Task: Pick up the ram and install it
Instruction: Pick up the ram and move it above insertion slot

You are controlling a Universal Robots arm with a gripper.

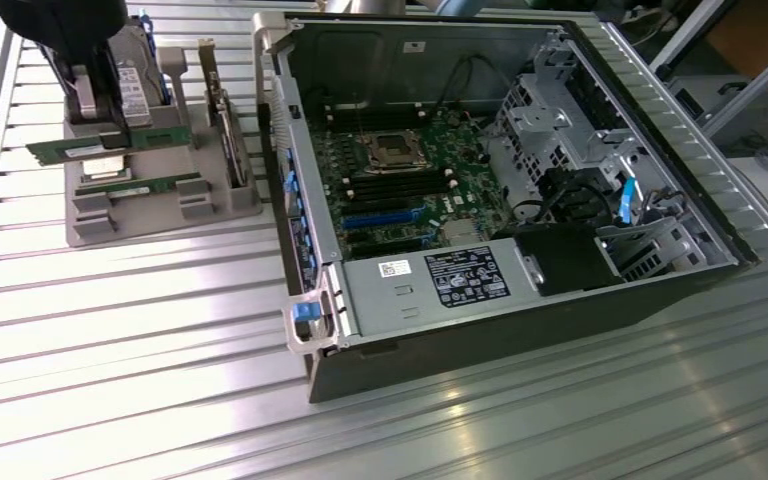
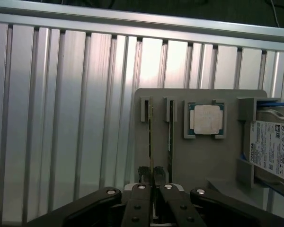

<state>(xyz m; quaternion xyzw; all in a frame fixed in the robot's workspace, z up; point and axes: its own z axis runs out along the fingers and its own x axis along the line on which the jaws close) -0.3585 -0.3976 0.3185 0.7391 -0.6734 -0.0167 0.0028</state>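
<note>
Ribbed aluminium table (image 1: 117,330) w/ open PC case (image 1: 491,345) at the exterior view's right, grey parts tray (image 2: 203,161) at its left. HDD (image 2: 272,146) on tray, partly cut off. Gripper (image 2: 151,173), nearly closed, pinches the ram (image 2: 151,137), seen edge-on; can't tell if it's lifted from its slot.

- I see my arm (image 1: 64,30) at the exterior view's far upper left, its dark wrist pointing straight down.
- The tool (image 2: 151,171) hangs low beneath it. In the wrist view its black linkage bars splay out to either side.
- Its fingers (image 2: 143,171) are drawn close together, only a thin gap between them, pinching the edge of the ram (image 2: 151,132).
</note>
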